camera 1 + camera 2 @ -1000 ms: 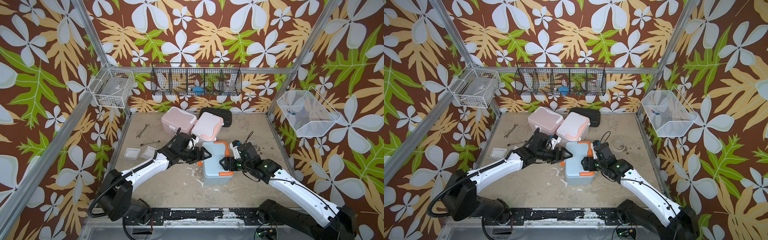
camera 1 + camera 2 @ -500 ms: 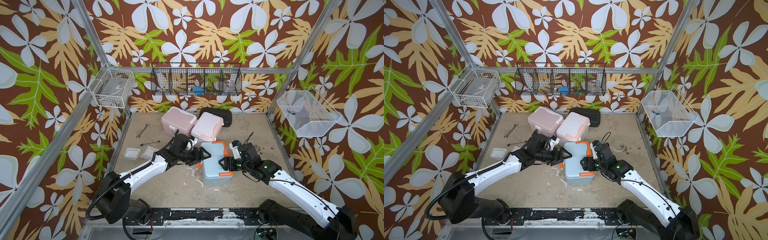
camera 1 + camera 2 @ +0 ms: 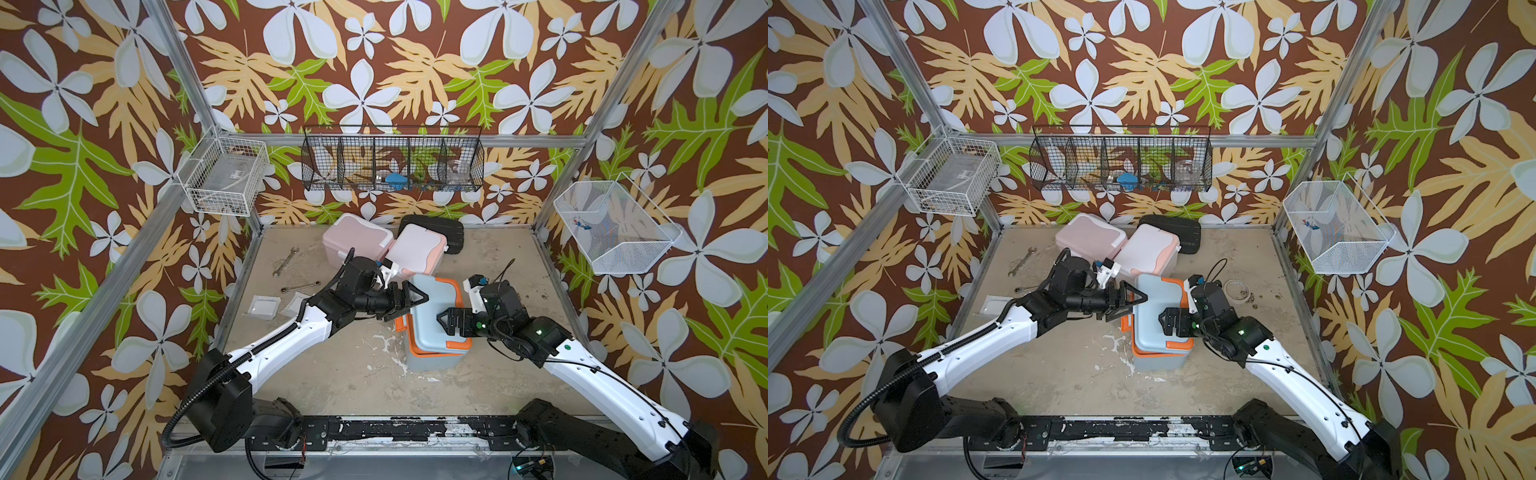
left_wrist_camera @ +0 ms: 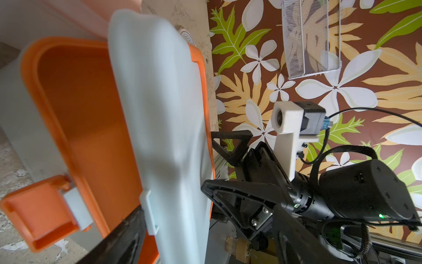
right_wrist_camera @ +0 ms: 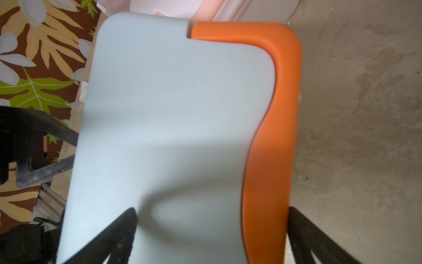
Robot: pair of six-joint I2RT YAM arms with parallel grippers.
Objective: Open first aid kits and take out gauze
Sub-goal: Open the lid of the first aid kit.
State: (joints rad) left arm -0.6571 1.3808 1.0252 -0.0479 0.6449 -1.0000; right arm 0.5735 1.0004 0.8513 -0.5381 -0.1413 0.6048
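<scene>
The light blue and orange first aid kit (image 3: 432,307) stands mid-table with its lid (image 4: 159,114) lifted off the orange rim (image 4: 68,128) and its latch (image 4: 38,217) hanging loose. My left gripper (image 3: 415,298) is open at the latch side, one of its fingers (image 4: 123,230) under the lid's edge. Above the lid my right gripper (image 5: 212,210) is open, straddling the orange handle (image 5: 274,114). The pink kit (image 3: 357,239) and the white and peach kit (image 3: 417,253) stand closed behind. Two gauze packets (image 3: 262,306) (image 3: 296,300) lie on the table at the left. The blue kit's inside is partly in view.
A flat black ribbed case (image 3: 440,230) lies at the back. Two wrenches (image 3: 286,261) (image 3: 300,286) lie left of the kits, and a tape roll (image 3: 1237,287) right of the blue kit. Wire baskets hang on the left wall (image 3: 224,174), back wall (image 3: 392,160) and right wall (image 3: 611,224).
My right gripper's jaws have spread wider over the blue kit's lid and handle. The left arm has moved up.
</scene>
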